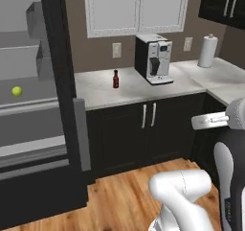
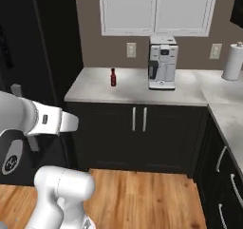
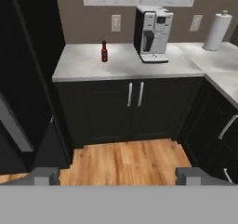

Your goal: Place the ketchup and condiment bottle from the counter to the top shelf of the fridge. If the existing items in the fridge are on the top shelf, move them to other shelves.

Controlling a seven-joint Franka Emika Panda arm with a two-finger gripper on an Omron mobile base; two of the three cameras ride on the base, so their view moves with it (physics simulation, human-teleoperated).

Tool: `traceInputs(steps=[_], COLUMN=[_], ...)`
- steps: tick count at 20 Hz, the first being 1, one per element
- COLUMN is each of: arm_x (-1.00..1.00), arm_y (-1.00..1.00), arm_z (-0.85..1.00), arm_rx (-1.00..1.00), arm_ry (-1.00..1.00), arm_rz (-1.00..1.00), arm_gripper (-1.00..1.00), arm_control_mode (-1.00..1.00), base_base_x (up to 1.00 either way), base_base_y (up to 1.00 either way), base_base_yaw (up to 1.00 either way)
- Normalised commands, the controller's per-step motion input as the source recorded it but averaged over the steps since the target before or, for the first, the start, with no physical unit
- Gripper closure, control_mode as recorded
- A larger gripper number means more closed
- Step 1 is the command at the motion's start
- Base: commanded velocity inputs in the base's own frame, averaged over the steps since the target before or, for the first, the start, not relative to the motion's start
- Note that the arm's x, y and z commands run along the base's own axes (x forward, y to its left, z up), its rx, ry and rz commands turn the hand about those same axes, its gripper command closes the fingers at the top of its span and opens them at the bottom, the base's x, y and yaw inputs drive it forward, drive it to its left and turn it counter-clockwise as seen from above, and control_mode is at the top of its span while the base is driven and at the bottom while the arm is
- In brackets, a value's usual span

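Note:
A small red bottle with a black cap [image 1: 115, 79] [image 2: 113, 77] [image 3: 104, 52] stands upright on the grey counter [image 1: 129, 91], left of the coffee machine; by its look it is the condiment bottle. The ketchup is out of view. The fridge [image 1: 28, 81] stands open at the left with grey shelves, and a small green round fruit [image 1: 16, 91] lies on a middle shelf. My gripper [image 3: 119, 176] is open and empty, well back from the counter and above the wooden floor, facing the lower cabinets. One of its fingertips [image 3: 45, 175] rises at the bottom left of the hand view.
A white coffee machine [image 1: 154, 58] [image 3: 153, 32] sits at the back of the counter, and a paper towel roll [image 1: 207, 51] [image 3: 216, 31] stands in the right corner. The black fridge door edge [image 1: 60, 72] juts between fridge and counter. Dark cabinets [image 3: 135, 107] run below.

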Motion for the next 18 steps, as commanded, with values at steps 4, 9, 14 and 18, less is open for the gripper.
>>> traceInputs(steps=[4, 9, 14, 18], arm_x=[0.00, 0.00, 0.00, 0.00], arm_y=[0.00, 0.00, 0.00, 0.00], arm_z=[0.00, 0.00, 0.00, 0.00], arm_rx=[0.00, 0.00, 0.00, 0.00], arm_ry=[0.00, 0.00, 0.00, 0.00], arm_rz=[0.00, 0.00, 0.00, 0.00], arm_gripper=[-1.00, -1.00, -1.00, -1.00], arm_control_mode=[1.00, 1.00, 1.00, 1.00], base_base_x=[1.00, 1.00, 1.00, 0.92], base_base_y=[-0.49, -0.03, 0.00, 0.00], base_base_yaw=[0.02, 0.04, 0.10, 0.13])
